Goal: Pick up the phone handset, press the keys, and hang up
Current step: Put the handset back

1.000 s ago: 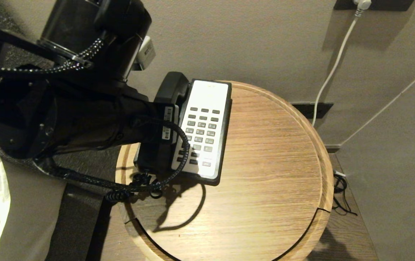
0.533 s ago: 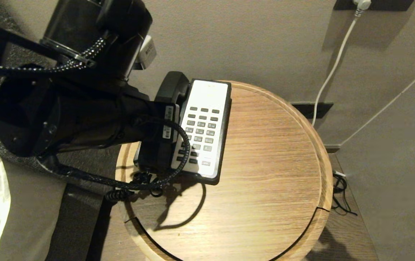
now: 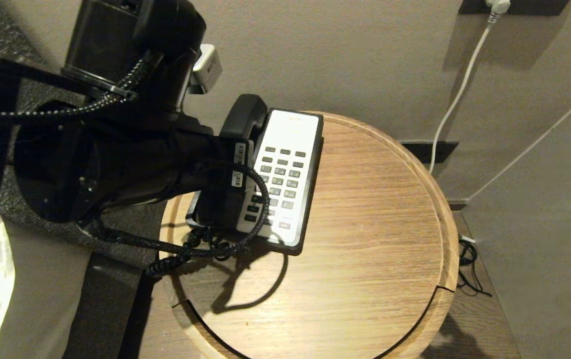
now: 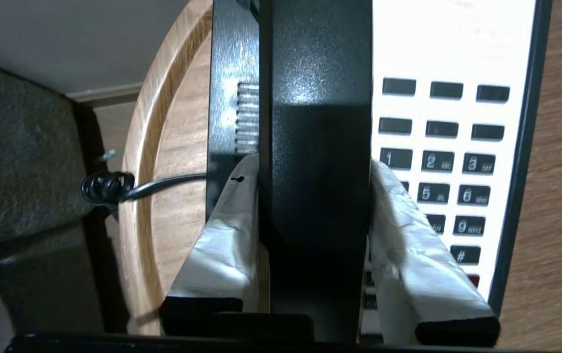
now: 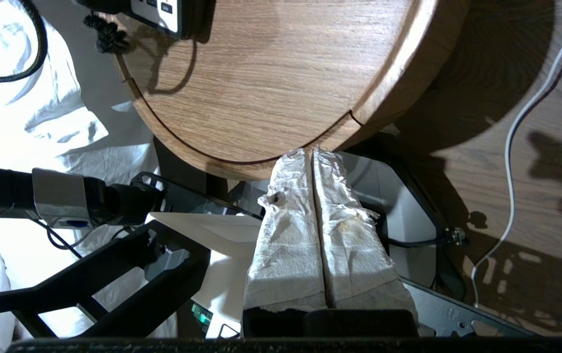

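I see the round light-wood surface [image 3: 365,224] with its raised rim carrying the black phone base with a white keypad panel [image 3: 285,169] at its far left side. On that panel I read the digits 1, 2, 3, 5, 6, 9 and a hash sign on dark keys [image 4: 438,162], with tiny letters beside them too small for me to read. White barcode stickers sit on my left arm's wrist, unreadable.

My left end effector [image 4: 313,196] is clamped on the long glossy black plastic phone handset [image 4: 318,122], one white-wrapped finger [image 4: 229,220] against each long side. The handset lies along the base's left edge, its long axis parallel to the keypad, one rounded end [image 3: 245,114] pointing toward the wall and the other end with the black coiled cord [image 3: 201,247] toward me.

Compared with a second ago, the handset's far end stands a little higher above the base, and the arm and phone have shifted slightly right.

My right end effector [image 5: 313,157] hangs parked below the surface's near rim, white-wrapped fingers pressed together.
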### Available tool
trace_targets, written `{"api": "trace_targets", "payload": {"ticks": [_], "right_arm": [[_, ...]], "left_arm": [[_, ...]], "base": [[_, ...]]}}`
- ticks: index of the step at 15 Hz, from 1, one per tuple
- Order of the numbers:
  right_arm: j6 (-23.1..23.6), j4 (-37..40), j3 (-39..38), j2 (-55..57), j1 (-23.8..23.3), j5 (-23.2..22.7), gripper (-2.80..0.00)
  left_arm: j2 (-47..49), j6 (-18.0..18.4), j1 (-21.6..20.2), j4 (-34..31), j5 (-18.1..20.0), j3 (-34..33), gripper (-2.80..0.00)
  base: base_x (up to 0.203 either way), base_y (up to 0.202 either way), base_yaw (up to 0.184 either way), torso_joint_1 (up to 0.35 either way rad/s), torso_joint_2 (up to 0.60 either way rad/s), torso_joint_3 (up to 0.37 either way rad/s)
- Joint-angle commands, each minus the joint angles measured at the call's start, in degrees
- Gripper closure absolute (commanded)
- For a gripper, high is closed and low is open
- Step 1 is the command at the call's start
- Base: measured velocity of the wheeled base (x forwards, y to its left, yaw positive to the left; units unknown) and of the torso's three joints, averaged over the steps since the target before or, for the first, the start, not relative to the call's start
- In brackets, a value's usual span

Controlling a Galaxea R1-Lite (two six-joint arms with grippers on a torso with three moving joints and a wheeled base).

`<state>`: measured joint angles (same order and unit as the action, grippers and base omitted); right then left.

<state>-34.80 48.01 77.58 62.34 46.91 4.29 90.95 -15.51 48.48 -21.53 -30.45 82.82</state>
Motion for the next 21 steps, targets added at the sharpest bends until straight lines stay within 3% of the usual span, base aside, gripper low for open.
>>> {"api": "trace_targets", "payload": {"ticks": [1,8,21], "right_arm": [[-0.21,0.16,0.03,-0.03,0.02,-0.16,0.0],[-0.18,0.25,0.11,-0.12,0.02,-0.16,0.0],[-0.35,0.25,-0.06,-0.12,0.02,-0.34,0.0]], "left_arm": [[-0.11,-0.05,0.03,-0.31,0.24,-1.15,0.0],[-1.3,0.12,-0.18,-0.47,0.21,-4.68,0.0],[-3.15,2.41,-2.69,0.39,1.13,-1.89,0.0]], "base": [[0.0,0.0,0.0,0.0,0.0,0.0],[0.0,0.0,0.0,0.0,0.0,0.0],[0.0,0.0,0.0,0.0,0.0,0.0]]}}
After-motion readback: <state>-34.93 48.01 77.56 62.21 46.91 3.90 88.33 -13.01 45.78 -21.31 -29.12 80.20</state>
